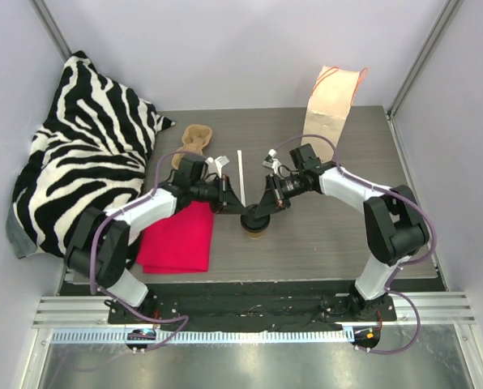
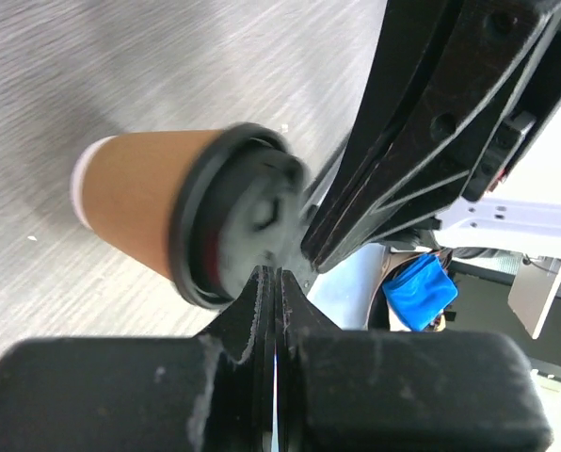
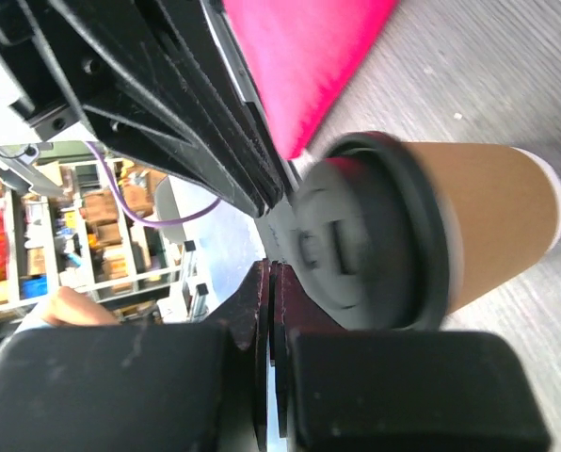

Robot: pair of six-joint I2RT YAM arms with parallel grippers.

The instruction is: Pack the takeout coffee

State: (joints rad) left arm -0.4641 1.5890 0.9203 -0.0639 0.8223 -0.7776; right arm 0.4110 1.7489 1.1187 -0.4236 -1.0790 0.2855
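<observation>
The takeout coffee (image 1: pixel 254 224) is a brown paper cup (image 2: pixel 135 202) with a black lid (image 2: pixel 248 221). It stands on the grey table, just in front of the centre. My left gripper (image 1: pixel 235 207) is shut, and its tips (image 2: pixel 271 275) sit at the lid's edge on the cup's left. My right gripper (image 1: pixel 267 211) is also shut, and its tips (image 3: pixel 271 270) sit at the lid (image 3: pixel 356 247) on the cup's right side. The cup body (image 3: pixel 488 221) shows below the lid in the right wrist view. I cannot tell whether either tip touches the lid.
A red cloth (image 1: pixel 177 237) lies just left of the cup. A tan pulp carrier (image 1: pixel 194 142) and a white stick (image 1: pixel 241 174) lie behind it. A kraft paper bag (image 1: pixel 332 101) stands at the back right. A zebra-striped pillow (image 1: pixel 87 146) fills the left side.
</observation>
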